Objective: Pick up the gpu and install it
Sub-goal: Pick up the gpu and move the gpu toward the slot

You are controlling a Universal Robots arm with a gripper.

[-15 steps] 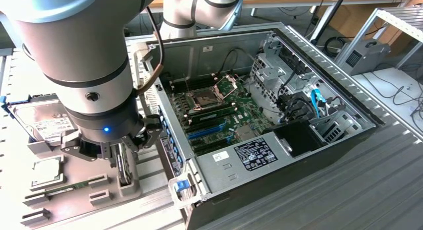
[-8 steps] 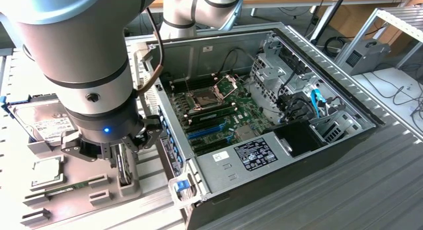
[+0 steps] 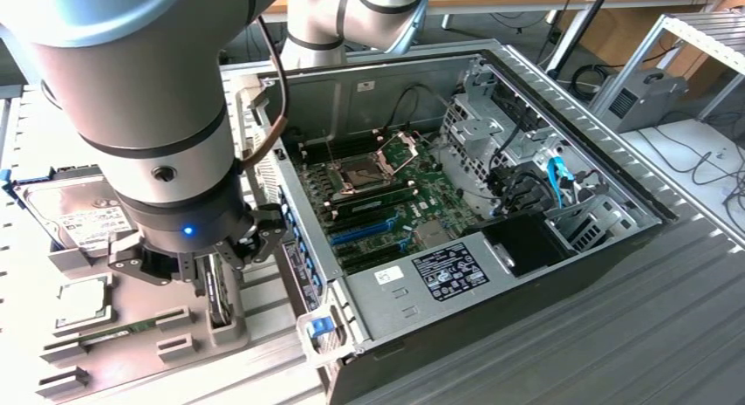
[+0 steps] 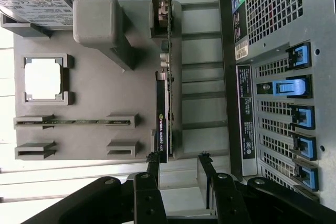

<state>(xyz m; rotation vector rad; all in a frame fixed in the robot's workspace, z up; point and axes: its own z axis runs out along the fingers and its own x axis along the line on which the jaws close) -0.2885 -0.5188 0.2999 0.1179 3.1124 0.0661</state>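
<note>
While the gripper hangs with its fingers spread apart and clamped on nothing, the gpu stands on edge in a slot of the grey holder tray, directly below those fingers and just beside the open computer case.

arm angled steeply downward, wrist turned vertical above the gpu, gripper held just over the gpu's end, fingers spread wide, nothing gripped
</note>
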